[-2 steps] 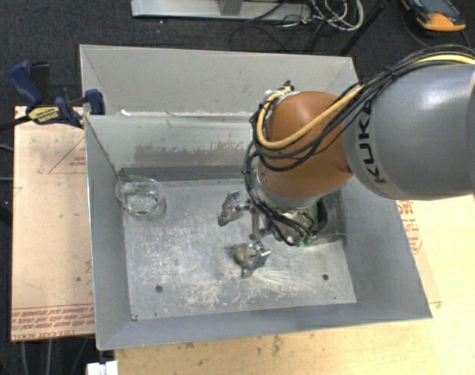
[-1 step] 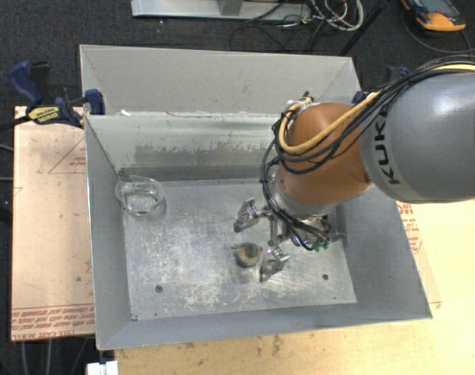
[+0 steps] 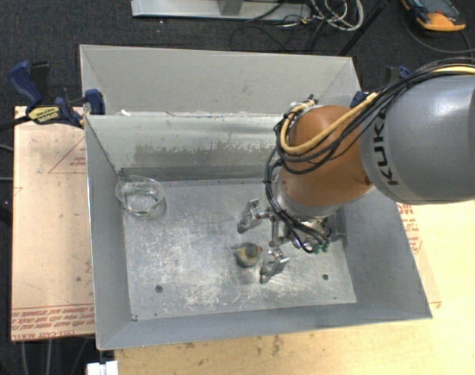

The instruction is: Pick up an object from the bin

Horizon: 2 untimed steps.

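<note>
**End effector spread beside a small round piece at mid-bin**

The arm [image 3: 425,143] reaches in from the right, its orange cover [image 3: 323,162] above the bin [image 3: 183,291]. The end effector [image 3: 258,245] is low over the bin floor, its two fingers [image 3: 271,267] spread wide apart and pinching nothing. A small round piece [image 3: 246,254], dull olive-grey, lies on the floor near the bin's centre, just beside the gap between the fingertips. A clear glass cup [image 3: 141,196] rests well apart, by the far left corner.
</note>
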Available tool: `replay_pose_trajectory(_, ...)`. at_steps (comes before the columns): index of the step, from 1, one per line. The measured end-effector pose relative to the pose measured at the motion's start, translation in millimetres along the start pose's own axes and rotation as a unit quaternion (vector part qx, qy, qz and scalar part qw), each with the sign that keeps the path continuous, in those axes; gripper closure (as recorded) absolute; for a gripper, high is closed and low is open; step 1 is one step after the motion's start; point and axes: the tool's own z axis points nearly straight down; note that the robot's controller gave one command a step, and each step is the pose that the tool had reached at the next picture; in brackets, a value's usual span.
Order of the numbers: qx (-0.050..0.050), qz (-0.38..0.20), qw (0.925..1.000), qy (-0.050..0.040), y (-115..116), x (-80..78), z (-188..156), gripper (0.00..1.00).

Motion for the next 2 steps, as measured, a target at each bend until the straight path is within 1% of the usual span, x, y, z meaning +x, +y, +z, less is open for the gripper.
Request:
replay_pose_trajectory(1, -0.001, 0.105, 0.9945, 0.0011, -14, 16.2, -6, 0.00)
replay_pose_trajectory(2, 0.000, -0.058, 0.9983, 0.0038, -17, -48.5, 50, 1.00)
